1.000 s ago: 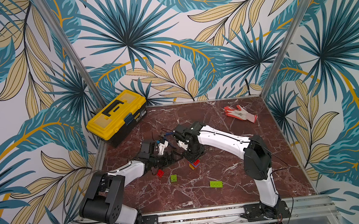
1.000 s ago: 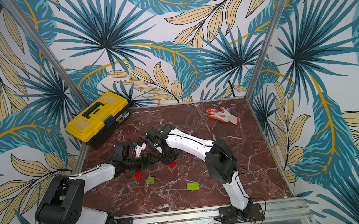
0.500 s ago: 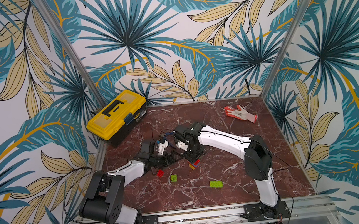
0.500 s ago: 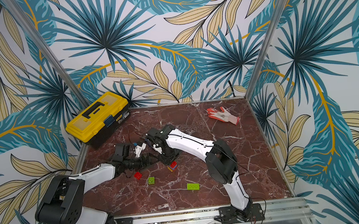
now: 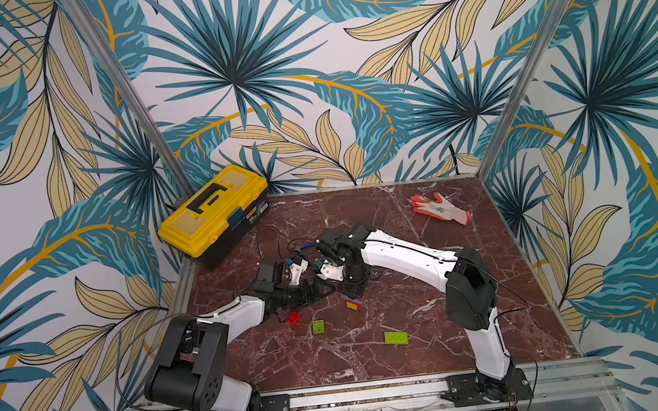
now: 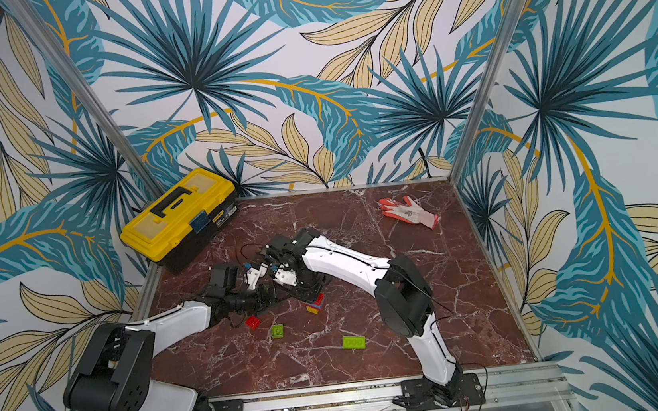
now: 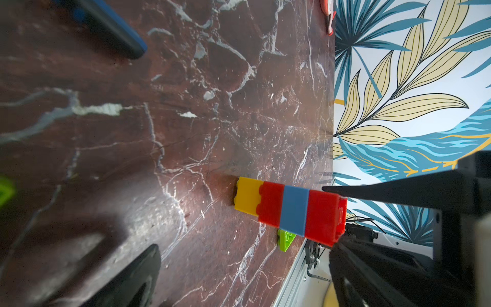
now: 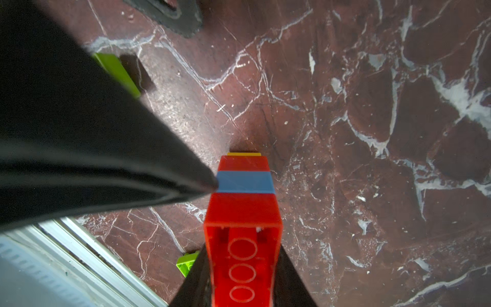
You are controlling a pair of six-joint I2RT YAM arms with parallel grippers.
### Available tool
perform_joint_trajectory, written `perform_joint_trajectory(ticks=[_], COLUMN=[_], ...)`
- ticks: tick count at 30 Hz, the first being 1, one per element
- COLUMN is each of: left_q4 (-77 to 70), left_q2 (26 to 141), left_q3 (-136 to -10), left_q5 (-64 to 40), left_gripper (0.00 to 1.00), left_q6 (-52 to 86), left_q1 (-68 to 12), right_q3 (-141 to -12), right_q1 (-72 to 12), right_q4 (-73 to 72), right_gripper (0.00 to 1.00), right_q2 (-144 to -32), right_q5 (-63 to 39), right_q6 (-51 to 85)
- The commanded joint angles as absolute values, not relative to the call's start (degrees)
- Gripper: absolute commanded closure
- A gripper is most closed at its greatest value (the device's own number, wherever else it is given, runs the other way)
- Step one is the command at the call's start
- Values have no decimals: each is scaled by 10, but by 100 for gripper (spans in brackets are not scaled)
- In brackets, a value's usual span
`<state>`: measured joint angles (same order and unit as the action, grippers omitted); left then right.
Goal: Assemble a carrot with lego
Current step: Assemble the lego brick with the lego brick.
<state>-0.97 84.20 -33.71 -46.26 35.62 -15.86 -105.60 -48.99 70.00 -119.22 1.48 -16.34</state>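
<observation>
The right end effector (image 5: 352, 291) is pointed down at the table (image 5: 438, 353) and is pinched on the carrot (image 5: 354, 300), its dark fingers (image 7: 372, 191) being pressed against the uppermost red piece. The carrot is stood upright near the middle of the table, with its yellow brick set on the marble surface. Above the yellow brick are stacked a red layer, a blue band and the gripped red piece. In the right wrist view the hollow underside of that top piece is turned toward the camera.

The left end effector (image 5: 322, 292) is held low over the table just beside the carrot and is aimed at it. It is spread wide, and in the left wrist view the carrot is seen ahead of it.

Three lego pieces are scattered on the table between the carrot and the robot's base. A loose red brick (image 5: 294, 317) is found nearest the left end effector, and a small lime-green brick (image 5: 318, 327) just beside that. A long lime-green brick (image 5: 396, 338) is set further toward the right arm's side.

A yellow toolbox (image 5: 213, 212) is placed at the far left corner. A red-and-white work glove (image 5: 438, 208) is laid near the far right corner, well apart from the bricks.
</observation>
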Motion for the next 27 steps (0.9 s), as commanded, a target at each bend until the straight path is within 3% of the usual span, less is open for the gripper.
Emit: perform_joint_trajectory(ticks=[1,6,20,23,24,27], left_q4=[-12,-1,64,104,124,207], left_q2=[822,810,781,759,748,713], left_q3=[-329,-331,-365,-378,-383,-398], left_q5=[-466,-459,-430,-413,-402,-350], left_gripper=[1,1,1,1,1,1], left_q6=[362,362,346,334,329,315], left_q1=[-156,-155,-149,-145,-141,-113], right_q3=[-1038,-1030,-1034,-1031,-1028,-1011], right_q1=[-492,-493,-480,-479,-479,-479], right_q4=[694,688,617,614,612,597], right_gripper=[69,63,29,20,2,1], right_q2=[-1245,-1227,-1134,-1105,-1092,-1049], right_q5=[27,21,0,-6,-6,-1], right_q6=[-189,-187,-145,-129,-122,-105])
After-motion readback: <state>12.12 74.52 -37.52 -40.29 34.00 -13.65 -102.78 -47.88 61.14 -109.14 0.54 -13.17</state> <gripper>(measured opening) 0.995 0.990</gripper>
